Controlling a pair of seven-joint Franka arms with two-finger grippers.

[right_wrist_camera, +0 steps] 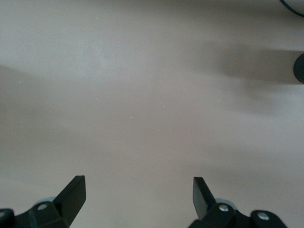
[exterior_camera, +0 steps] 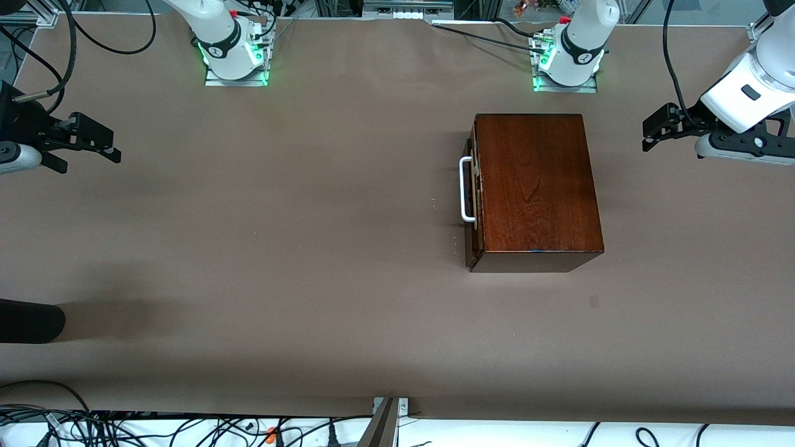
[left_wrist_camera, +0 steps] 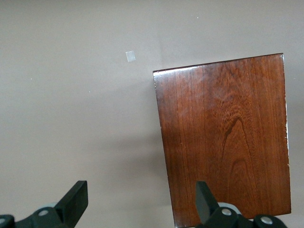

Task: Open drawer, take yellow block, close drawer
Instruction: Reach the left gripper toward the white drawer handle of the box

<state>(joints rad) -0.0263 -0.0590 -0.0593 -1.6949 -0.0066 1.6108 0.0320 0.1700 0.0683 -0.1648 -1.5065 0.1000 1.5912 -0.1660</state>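
Nothing done yet, by the look of it. Drawer (exterior_camera: 474, 192) shut in the box (exterior_camera: 534, 186), handle (exterior_camera: 466, 189) facing the right arm's end of the bench (exterior_camera: 279, 248). Block not visible; presumably inside. Left claw (exterior_camera: 649, 133) spread, hanging over bare bench beside the box at the left arm's end. Right claw (exterior_camera: 102, 149) spread, waiting well apart over bare bench. Opening, taking, closing all remain.

Front high; left wrist shares box (exterior_camera: 534, 186).
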